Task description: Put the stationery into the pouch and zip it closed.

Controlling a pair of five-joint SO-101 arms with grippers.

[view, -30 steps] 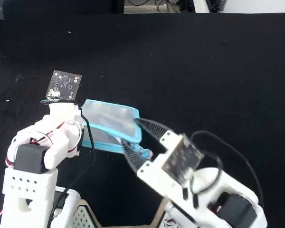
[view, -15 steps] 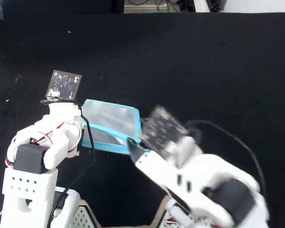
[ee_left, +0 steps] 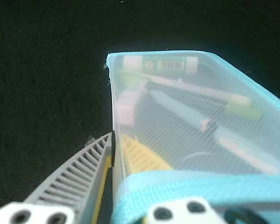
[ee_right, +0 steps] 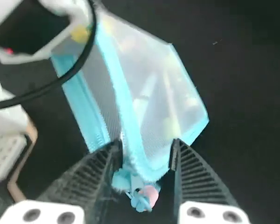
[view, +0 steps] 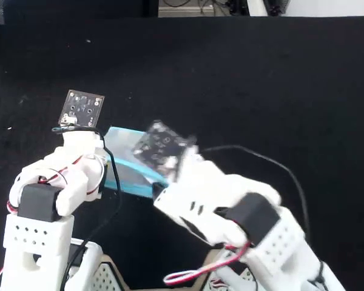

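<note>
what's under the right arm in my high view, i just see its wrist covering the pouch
observer: the right gripper is open, with one finger on each side of a corner of the pouch.
operator: where's the zip pull
observer: the zip pull hangs at that same corner, in the gap between the fingers, not gripped.
operator: is the stationery in
observer: yes, the left wrist view shows stationery through the mesh, including a green-and-white tube at the far end.
</note>
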